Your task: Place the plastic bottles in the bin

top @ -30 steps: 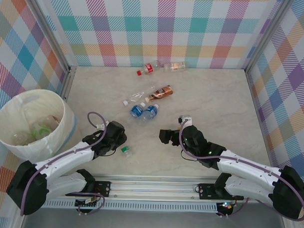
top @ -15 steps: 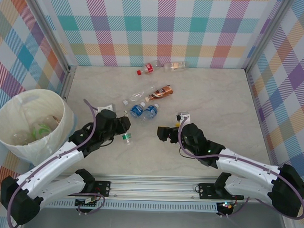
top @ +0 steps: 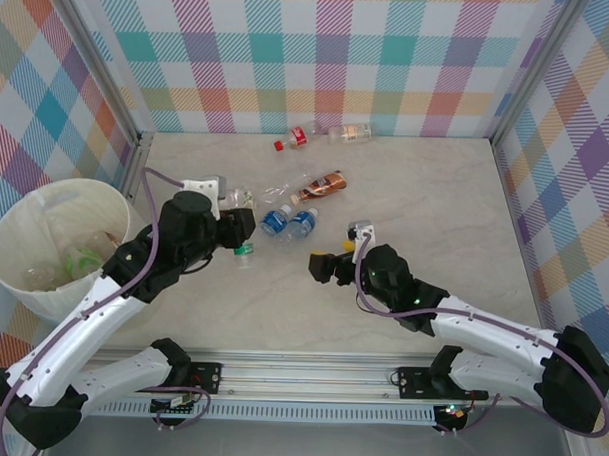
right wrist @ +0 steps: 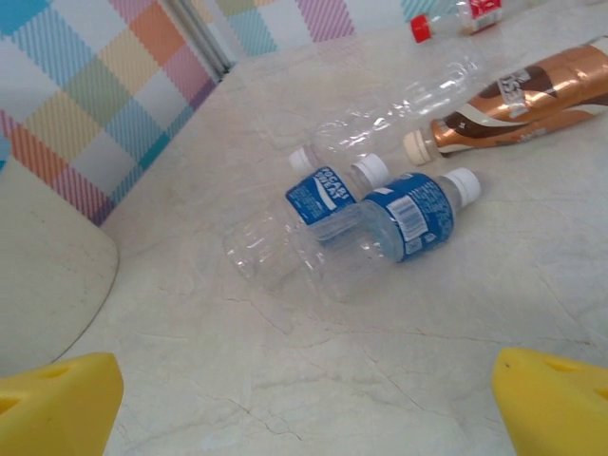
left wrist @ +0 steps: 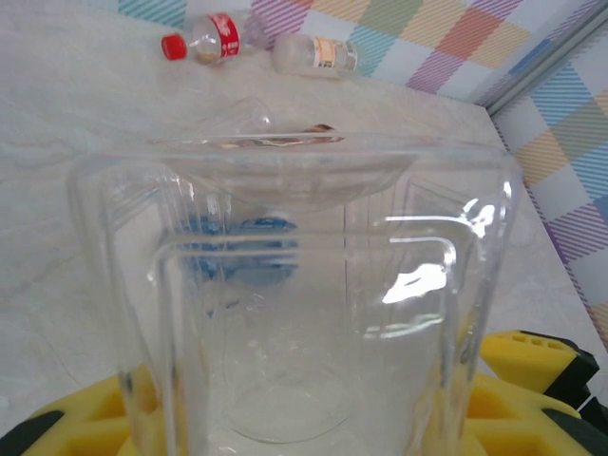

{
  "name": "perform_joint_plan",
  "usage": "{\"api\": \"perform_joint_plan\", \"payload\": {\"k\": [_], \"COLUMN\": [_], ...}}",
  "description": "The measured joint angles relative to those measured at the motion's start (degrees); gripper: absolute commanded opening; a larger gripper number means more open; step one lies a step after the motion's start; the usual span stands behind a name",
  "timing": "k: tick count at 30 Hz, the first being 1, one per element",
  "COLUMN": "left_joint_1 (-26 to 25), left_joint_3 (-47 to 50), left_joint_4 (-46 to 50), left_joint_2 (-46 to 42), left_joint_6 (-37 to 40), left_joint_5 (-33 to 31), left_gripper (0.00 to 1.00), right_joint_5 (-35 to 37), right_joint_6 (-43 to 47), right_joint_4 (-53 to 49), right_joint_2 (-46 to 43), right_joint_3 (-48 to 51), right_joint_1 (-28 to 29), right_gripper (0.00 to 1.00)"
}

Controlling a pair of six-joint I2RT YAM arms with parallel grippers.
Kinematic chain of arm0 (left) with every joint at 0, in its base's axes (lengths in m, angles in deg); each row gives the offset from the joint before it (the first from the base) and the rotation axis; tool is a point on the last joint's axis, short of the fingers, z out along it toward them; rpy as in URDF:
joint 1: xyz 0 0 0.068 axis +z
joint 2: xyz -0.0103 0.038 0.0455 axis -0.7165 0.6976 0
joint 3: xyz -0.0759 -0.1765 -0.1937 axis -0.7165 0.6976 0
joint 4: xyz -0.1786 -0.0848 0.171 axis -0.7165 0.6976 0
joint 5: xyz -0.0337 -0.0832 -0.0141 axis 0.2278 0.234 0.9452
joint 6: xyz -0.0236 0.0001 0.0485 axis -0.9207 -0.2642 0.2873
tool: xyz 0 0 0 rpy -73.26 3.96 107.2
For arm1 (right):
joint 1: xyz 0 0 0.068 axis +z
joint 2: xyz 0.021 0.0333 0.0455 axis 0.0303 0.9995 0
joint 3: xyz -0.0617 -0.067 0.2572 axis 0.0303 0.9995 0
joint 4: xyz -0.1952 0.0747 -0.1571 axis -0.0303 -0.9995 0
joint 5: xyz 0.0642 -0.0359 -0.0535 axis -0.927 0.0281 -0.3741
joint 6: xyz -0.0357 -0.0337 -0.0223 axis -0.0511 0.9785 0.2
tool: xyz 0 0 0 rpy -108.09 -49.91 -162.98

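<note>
My left gripper [top: 236,227] is shut on a clear plastic bottle [top: 235,200] with a green cap [top: 245,250], held above the table just right of the bin [top: 134,244]. In the left wrist view that bottle [left wrist: 285,285] stands between my yellow fingers [left wrist: 532,370]. My right gripper [top: 323,266] is open and holds nothing, low over the table. Ahead of its yellow fingertips [right wrist: 57,408] lie two blue-labelled bottles [right wrist: 408,217] [right wrist: 328,193], a clear one [right wrist: 399,104] and a brown one [right wrist: 527,90].
Two more bottles, one red-capped [top: 298,138] and one pale [top: 350,134], lie by the back wall. The bin holds several bottles [top: 78,265]. Checked walls close off the table at the back and both sides.
My left arm has risen and moved a little toward the back, lifting the green-capped bottle off the table. The right gripper has crept slightly toward the blue bottles.
</note>
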Motion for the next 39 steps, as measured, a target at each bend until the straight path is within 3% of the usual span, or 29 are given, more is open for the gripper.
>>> {"api": "perform_joint_plan", "payload": {"k": [6, 15, 24, 29, 34, 39], "left_joint_1": [0.00, 0.00, 1.60, 9.66, 27.71, 40.87], "left_joint_3": [-9.66, -18.14, -21.77, -21.81, -22.51, -19.02], "left_joint_4": [8.37, 16.41, 18.05, 16.06, 17.03, 16.50], "left_joint_2": [-0.61, -1.14, -0.66, -1.03, 2.01, 4.50], "left_joint_6": [3.37, 5.68, 12.11, 15.74, 14.40, 13.31], "left_joint_5": [-5.16, -17.49, -45.81, -51.25, -42.05, -36.06], "left_gripper": [0.00, 0.00, 0.00, 0.00, 0.00, 0.00], "right_joint_5": [-5.46, -7.13, -7.15, -7.13, -7.13, -7.06], "right_joint_6": [4.07, 8.28, 9.38, 9.38, 9.38, 9.35], "right_joint_4": [3.32, 7.65, 8.39, 8.33, 8.28, 7.61], "right_joint_2": [3.21, 8.09, 8.85, 8.85, 8.76, 7.54], "right_joint_3": [-1.99, -3.54, -4.28, -4.28, -4.28, -4.28], "right_joint_1": [0.35, 0.81, 1.03, 1.11, 1.42, 1.88], "right_gripper": [1.00, 1.00, 1.00, 1.00, 1.00, 1.00]}}
